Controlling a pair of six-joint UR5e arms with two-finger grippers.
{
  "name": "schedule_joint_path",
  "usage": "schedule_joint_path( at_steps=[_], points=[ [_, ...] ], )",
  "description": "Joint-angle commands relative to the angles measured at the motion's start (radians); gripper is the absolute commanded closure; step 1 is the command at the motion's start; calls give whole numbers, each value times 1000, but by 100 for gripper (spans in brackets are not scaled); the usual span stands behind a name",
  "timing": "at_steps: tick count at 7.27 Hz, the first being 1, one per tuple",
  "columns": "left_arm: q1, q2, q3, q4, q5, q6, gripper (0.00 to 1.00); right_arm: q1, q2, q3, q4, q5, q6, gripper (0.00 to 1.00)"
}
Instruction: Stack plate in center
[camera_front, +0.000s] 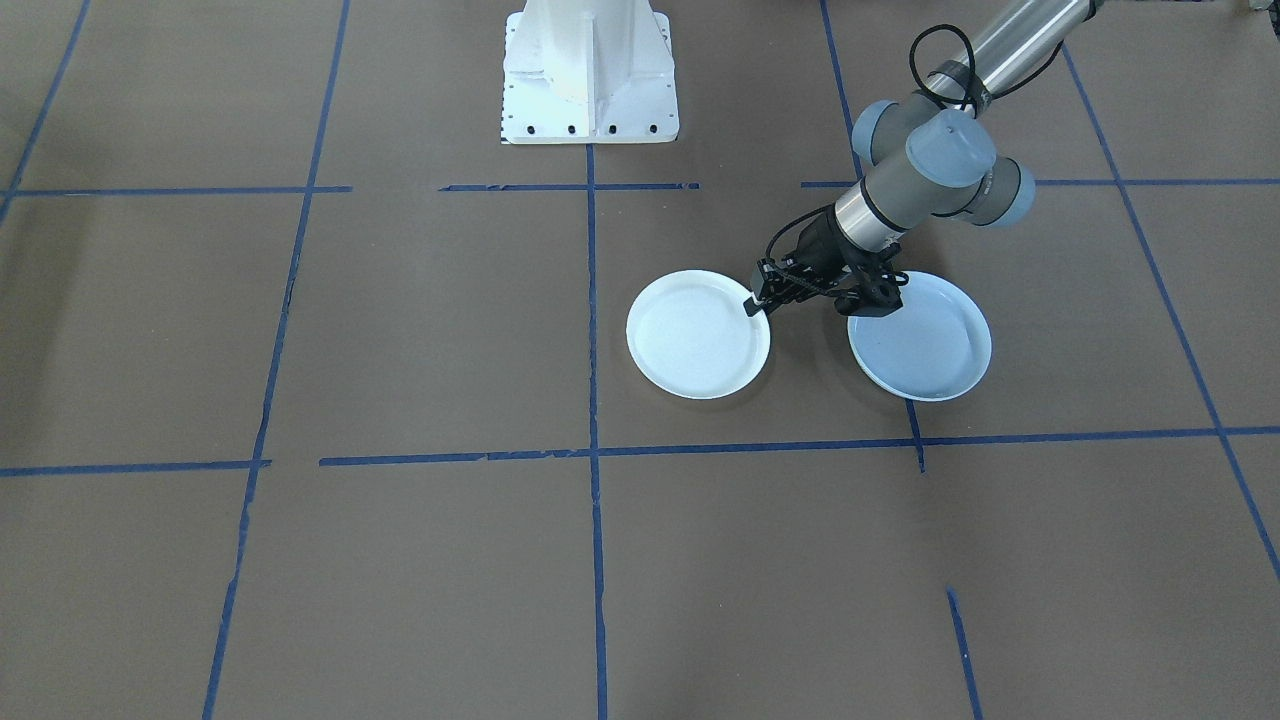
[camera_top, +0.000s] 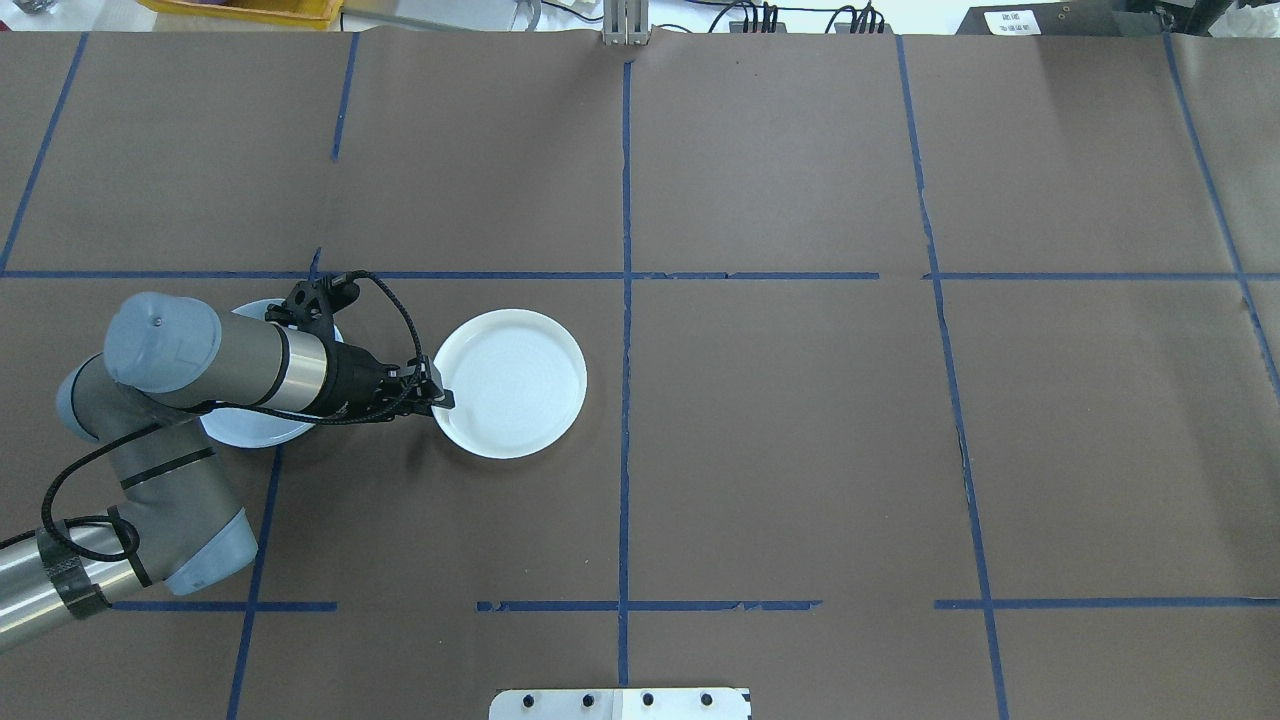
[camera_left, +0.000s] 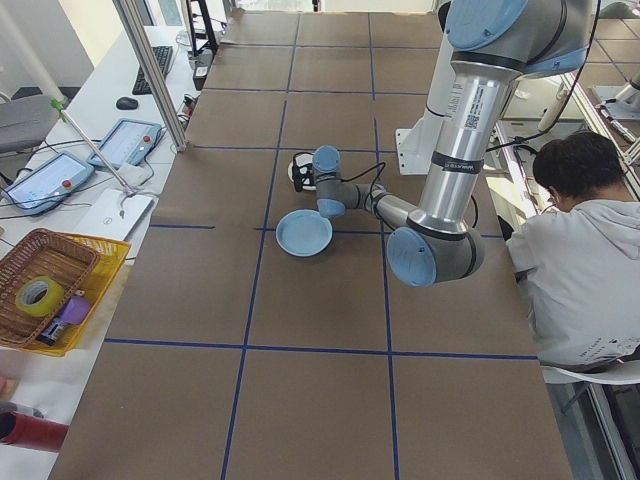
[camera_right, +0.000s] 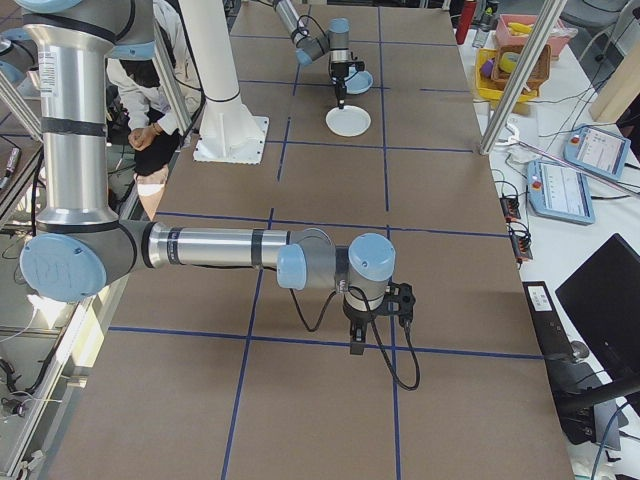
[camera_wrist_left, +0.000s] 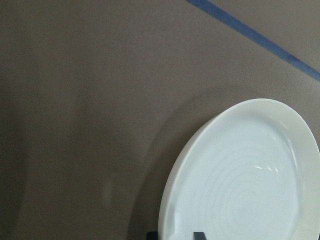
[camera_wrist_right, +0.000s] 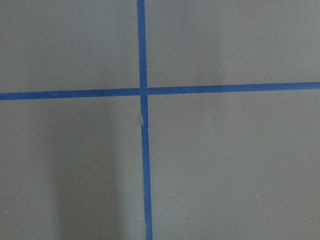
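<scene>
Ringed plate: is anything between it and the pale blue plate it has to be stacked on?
No object lies between them. The ringed plate and the pale blue plate sit apart with only bare table in the gap. The left gripper is at the ringed plate's rim, and its own wrist hangs over the blue plate's edge.

We see a glossy ringed plate (camera_wrist_left: 245, 180), a smooth pale blue plate (camera_front: 930, 345), and matt brown paper (camera_top: 800, 450).
</scene>
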Motion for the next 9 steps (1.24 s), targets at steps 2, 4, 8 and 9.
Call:
schedule_joint_path(
  at_steps=[2, 4, 8, 9],
  points=[
    [0, 3, -2, 1, -20, 4, 100, -1, 0, 0, 0, 0, 1, 0],
    [-44, 15, -32, -5, -142, 7, 100, -1, 0, 0, 0, -1, -1, 0],
    [-325, 150, -39, -3, -417, 290, 100, -1, 0, 0, 0, -1, 1, 0],
    [-385, 175, -13, -2, -461, 385, 100, -1, 0, 0, 0, -1, 1, 0]
  ],
)
